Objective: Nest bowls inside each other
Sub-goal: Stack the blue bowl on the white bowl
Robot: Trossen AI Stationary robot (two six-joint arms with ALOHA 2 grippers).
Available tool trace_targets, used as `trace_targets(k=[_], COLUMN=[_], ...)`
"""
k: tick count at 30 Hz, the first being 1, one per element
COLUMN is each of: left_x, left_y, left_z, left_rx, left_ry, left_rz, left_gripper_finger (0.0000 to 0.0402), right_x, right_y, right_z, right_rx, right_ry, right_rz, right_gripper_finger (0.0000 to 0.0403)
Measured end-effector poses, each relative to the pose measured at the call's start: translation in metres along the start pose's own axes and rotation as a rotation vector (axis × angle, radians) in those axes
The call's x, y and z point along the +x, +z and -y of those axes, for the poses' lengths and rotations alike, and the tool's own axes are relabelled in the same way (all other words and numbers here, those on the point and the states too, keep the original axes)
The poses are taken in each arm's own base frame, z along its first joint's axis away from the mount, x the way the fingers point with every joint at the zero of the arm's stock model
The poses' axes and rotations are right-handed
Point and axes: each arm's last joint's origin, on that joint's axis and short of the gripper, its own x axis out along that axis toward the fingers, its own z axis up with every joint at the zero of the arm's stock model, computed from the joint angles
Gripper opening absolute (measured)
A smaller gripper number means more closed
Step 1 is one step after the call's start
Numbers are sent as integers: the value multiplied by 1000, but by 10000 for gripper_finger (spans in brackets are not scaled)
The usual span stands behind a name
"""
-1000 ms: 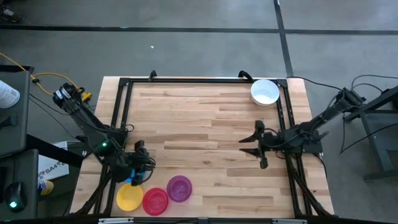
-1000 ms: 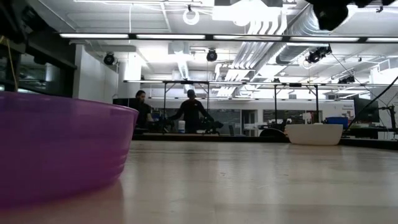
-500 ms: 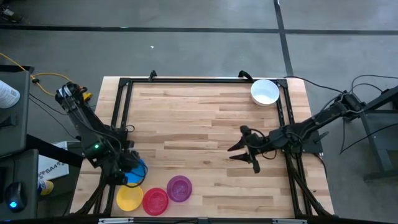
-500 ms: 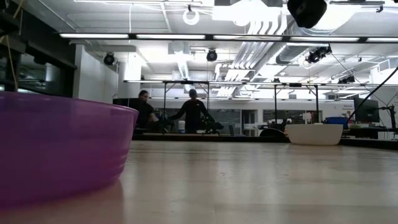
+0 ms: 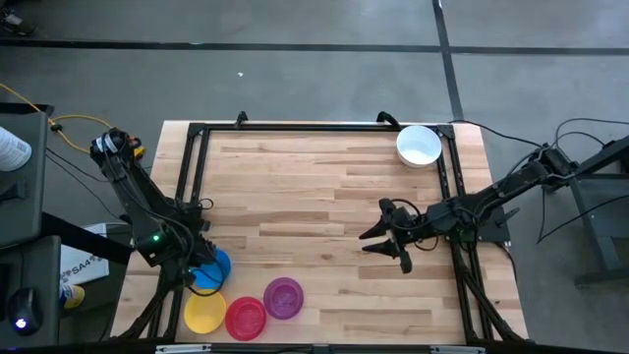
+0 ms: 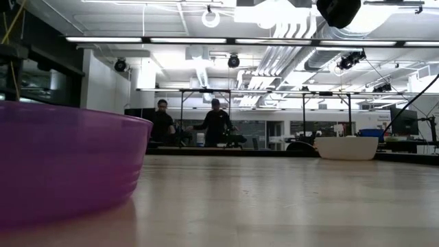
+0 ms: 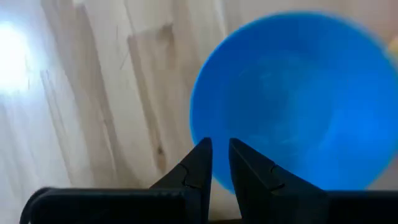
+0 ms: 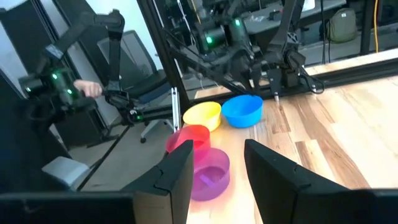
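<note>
High view: left tool (image 5: 200, 272) above blue bowl (image 5: 211, 267) beside yellow bowl (image 5: 204, 312); right tool (image 5: 378, 241) part open, mid-table.

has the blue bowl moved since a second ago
No. The blue bowl, under the left gripper, still sits beside the yellow bowl.
</note>
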Motion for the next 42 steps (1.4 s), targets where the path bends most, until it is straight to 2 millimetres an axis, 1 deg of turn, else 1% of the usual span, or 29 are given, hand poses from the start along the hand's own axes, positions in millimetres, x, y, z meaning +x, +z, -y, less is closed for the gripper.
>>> trace_targets(k=[3,5,9,15,32,35,42], left_x=[4,4,-3,-10,-8,-8,-8], left_y=[-3,-3,2,9,5,5,3], left_z=[-2,-1,1,4,1,1,-1], left_rx=[-55,-128,-257,-293,-342,-342,-341], left_ry=[19,16,-10,-39,0,-1,24], left_rz=[-13,-6,15,55,35,33,21], left_gripper_finger=[54,54,54,54,55,70,139], right_x=[0,0,0,0,0,0,0], right_y=[1,1,1,1,0,0,-1], right_z=[0,0,0,0,-1,-2,-2], right_rx=[3,2,2,2,1,1,-1], right_ry=[4,4,4,4,38,59,56], right_rz=[11,11,11,10,-5,-12,-24], right_gripper_finger=[136,136,136,136,136,136,136])
